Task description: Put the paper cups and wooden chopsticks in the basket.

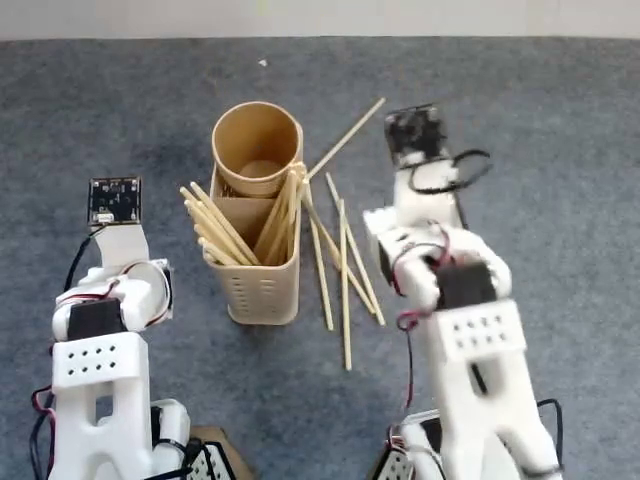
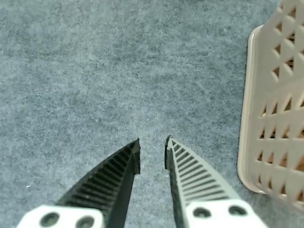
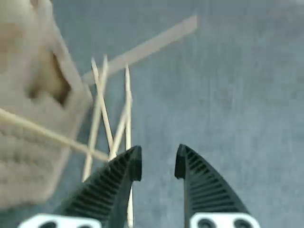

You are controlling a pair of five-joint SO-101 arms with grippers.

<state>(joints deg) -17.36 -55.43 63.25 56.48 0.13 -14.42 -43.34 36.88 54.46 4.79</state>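
Paper cup (image 1: 257, 148) in basket (image 1: 262, 295), far end; bundled chopsticks (image 1: 222, 235) in near part. Loose chopsticks (image 1: 345, 290) on surface (image 1: 520, 120) just right of basket. Left jaws & right jaws slightly apart, empty.

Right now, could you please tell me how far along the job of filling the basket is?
Done: one paper cup and a bundle of chopsticks sit in the basket. In hand: nothing; the left gripper and right gripper are both open and empty, the right one near the loose chopsticks. Left: those several loose chopsticks, lying beside the basket, need to go in.
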